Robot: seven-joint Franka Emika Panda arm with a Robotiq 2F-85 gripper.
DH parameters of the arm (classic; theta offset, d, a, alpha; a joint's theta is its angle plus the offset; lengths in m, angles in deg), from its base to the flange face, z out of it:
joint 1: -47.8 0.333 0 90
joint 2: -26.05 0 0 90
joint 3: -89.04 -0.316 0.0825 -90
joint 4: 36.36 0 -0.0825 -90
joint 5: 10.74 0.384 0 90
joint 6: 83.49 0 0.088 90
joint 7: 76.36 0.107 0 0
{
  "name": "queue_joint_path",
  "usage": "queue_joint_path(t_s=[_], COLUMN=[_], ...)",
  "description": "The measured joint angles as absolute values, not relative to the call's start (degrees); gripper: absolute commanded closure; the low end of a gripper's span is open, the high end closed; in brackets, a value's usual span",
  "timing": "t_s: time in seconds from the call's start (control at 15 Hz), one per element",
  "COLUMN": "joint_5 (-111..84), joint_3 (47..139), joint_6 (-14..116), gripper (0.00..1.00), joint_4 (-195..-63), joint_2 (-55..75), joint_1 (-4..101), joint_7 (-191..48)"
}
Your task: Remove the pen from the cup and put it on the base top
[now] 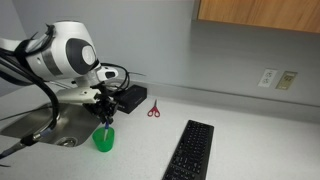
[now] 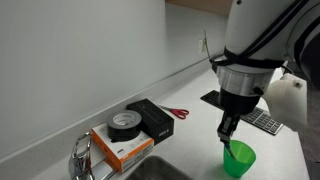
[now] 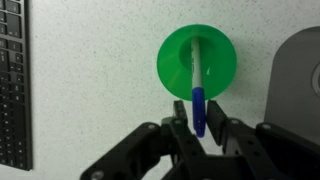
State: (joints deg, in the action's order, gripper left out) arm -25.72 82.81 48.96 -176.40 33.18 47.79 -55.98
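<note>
Only the wrist view really shows the grip: the gripper point(image 3: 200, 128) is still closing around the blue top end of the pen point(image 3: 198, 98), and the pen's pale lower part sits inside the cup point(image 3: 172, 55). In both exterior views the gripper just hangs right over the cup on the base top point(image 1: 250, 140), and I can make out the pen.

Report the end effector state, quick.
End effector: still closing around the pen, whose far end sits in the cup.
</note>
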Motion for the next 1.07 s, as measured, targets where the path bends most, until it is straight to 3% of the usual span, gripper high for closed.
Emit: queue_joint_path(t_s=[0.6, 1.07], joint_5=[-25.72, -24.43], joint_3=[83.47, 83.5], joint_6=[53.57, 53.55], gripper=[0.97, 0.97], joint_4=[-176.33, -179.65], joint_2=[31.92, 37.93], joint_1=[47.81, 48.01], joint_7=[-56.76, -58.75])
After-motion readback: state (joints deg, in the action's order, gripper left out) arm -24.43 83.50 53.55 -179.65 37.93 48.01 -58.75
